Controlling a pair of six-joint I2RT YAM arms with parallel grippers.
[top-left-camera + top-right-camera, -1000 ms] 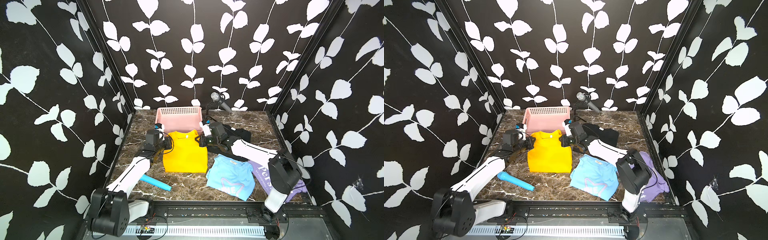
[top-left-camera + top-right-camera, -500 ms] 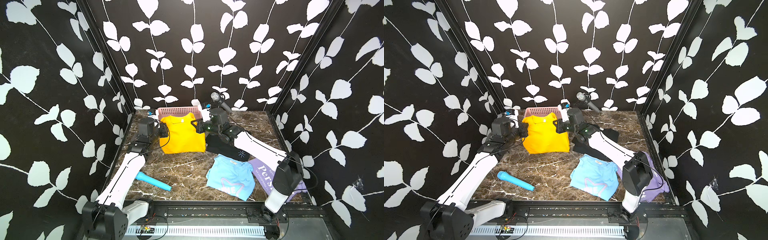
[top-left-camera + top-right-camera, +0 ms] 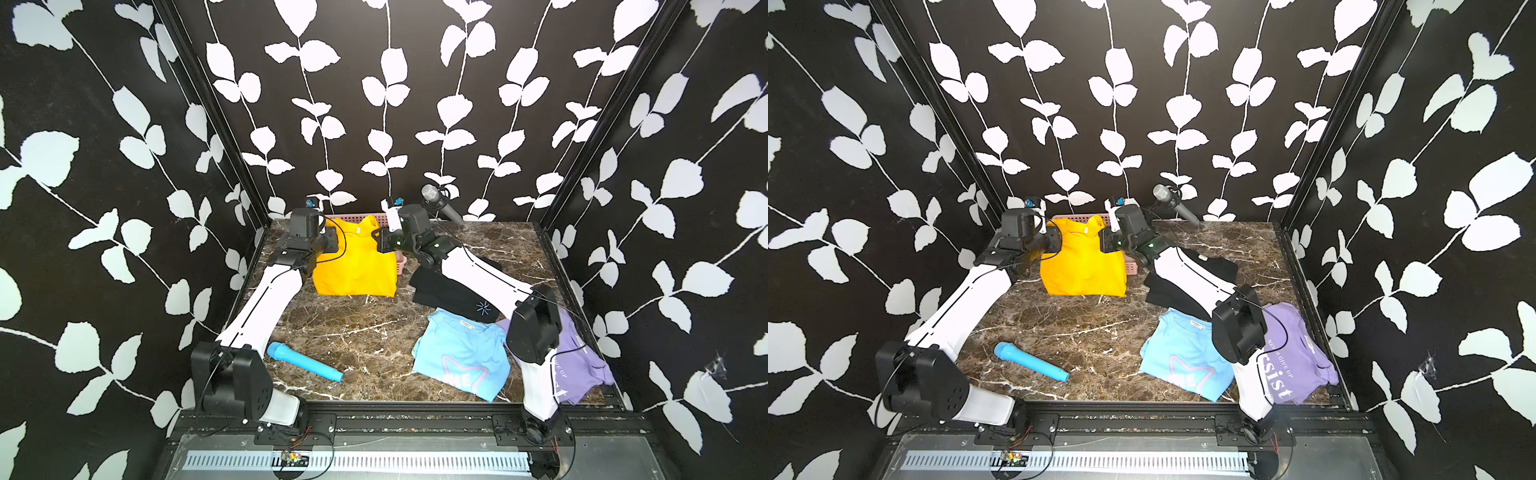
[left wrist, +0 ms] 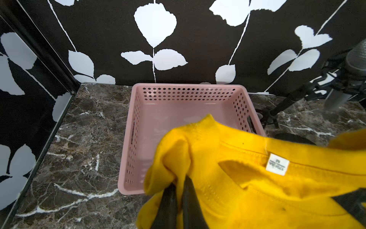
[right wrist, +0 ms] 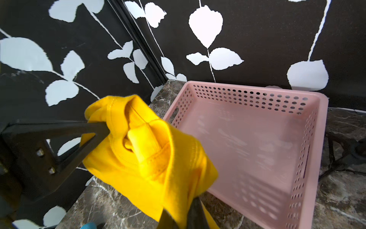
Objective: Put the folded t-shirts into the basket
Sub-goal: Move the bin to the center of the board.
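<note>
The yellow t-shirt [image 3: 353, 266] hangs in front of the pink basket [image 3: 400, 261] at the back of the table, and its lower edge reaches the marble. My left gripper [image 3: 330, 237] is shut on one shoulder of it and my right gripper [image 3: 380, 240] is shut on the other. The left wrist view shows the left gripper [image 4: 179, 182] pinching yellow cloth just short of the basket [image 4: 136, 95]. In the right wrist view the right gripper [image 5: 186, 204] pinches cloth beside the basket [image 5: 318, 111], which holds nothing. The black t-shirt [image 3: 453, 291], light blue t-shirt [image 3: 461, 357] and lavender t-shirt [image 3: 582, 365] lie at the right.
A light blue tube [image 3: 305, 367] lies at the front left of the marble table. A microphone on a small stand [image 3: 440, 203] sits at the back, right of the basket. Black leaf-patterned walls close in the table on three sides.
Both grippers have lifted the yellow t-shirt off the table and carried it back toward the basket. It was already partly lifted a second ago and now hangs from its shoulders.
</note>
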